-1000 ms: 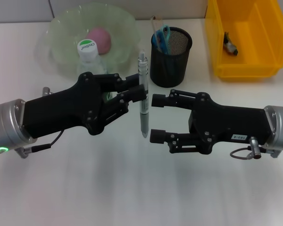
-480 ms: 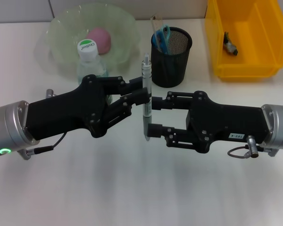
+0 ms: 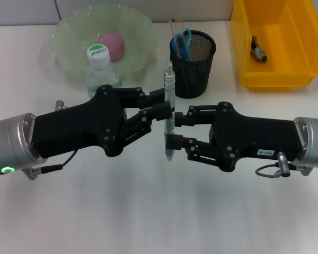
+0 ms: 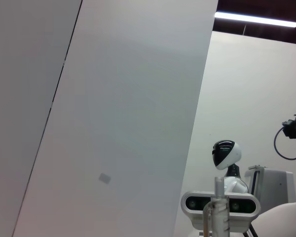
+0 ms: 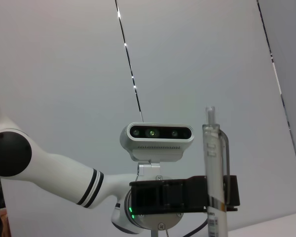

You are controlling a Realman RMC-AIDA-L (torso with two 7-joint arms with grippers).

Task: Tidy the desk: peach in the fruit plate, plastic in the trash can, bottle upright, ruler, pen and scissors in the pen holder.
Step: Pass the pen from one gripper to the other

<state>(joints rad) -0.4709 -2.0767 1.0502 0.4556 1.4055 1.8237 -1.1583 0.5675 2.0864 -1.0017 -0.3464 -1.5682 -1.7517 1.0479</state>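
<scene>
Head view: the left gripper [image 3: 158, 108] pinches the pen [image 3: 168, 108] upright at mid-desk, while the right gripper [image 3: 176, 130] has its fingers set around the pen's lower half, seemingly touching it. Just behind the left arm stands the bottle [image 3: 102, 67], its green-and-white cap lettering too small to read. A white tag on the right gripper's body is likewise illegible.
</scene>
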